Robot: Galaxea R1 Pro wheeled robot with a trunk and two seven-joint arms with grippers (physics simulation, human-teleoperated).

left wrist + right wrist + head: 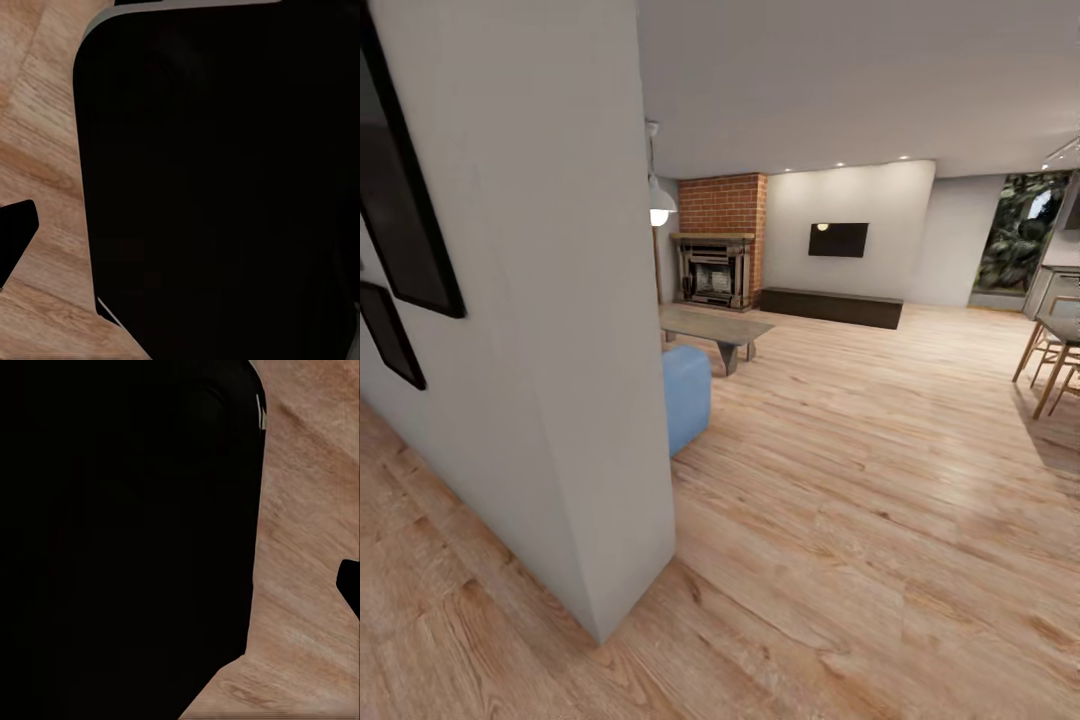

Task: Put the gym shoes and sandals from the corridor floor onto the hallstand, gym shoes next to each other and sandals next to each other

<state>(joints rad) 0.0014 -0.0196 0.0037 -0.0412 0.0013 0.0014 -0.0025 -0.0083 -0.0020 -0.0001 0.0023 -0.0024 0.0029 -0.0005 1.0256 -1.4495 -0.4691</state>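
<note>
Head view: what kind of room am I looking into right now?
Probably an open-plan living room in a home: a brick fireplace at the far wall, a wall-mounted TV above a low dark cabinet, and a coffee table on the wood floor.

Dark robot body [225,187] close before both wrist cameras.

A home living room: brick fireplace [722,255], wall television [838,240], wood-plank floor [860,480].

Black, round-cornered body panel [217,187]
</note>
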